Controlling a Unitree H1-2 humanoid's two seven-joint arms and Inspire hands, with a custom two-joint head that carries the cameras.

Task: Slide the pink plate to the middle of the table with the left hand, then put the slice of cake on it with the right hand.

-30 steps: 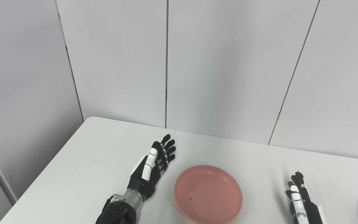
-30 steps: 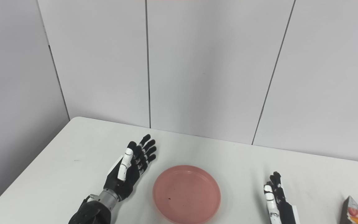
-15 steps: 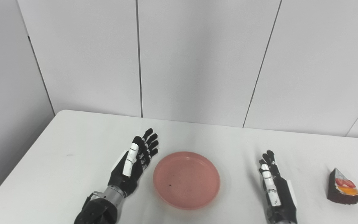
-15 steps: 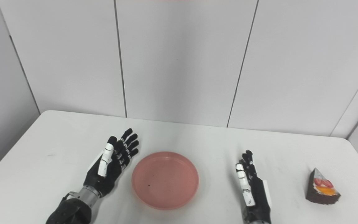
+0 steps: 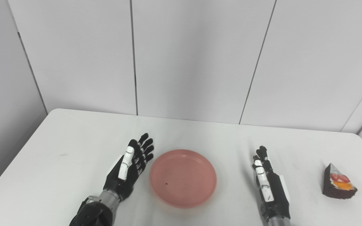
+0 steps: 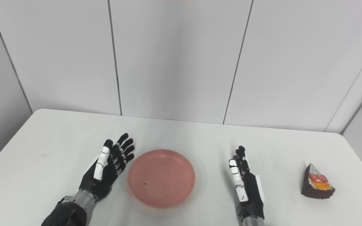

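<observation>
The pink plate (image 5: 183,177) lies empty near the middle of the white table (image 5: 74,138). My left hand (image 5: 129,166) is open just left of the plate, on edge with its palm facing the rim, a small gap between them. My right hand (image 5: 269,184) is open and empty to the right of the plate, fingers straight and pointing away from me. The slice of cake (image 5: 338,186), dark with white cream and fruit on top, sits on the table at the far right, well apart from my right hand. It also shows in the right eye view (image 6: 317,186).
Grey wall panels (image 5: 193,56) stand behind the table's far edge. The table's right edge lies just beyond the cake.
The camera has swung to the right, bringing the cake and the table's right side fully into view. The hands and the plate hold about the same places relative to each other.
</observation>
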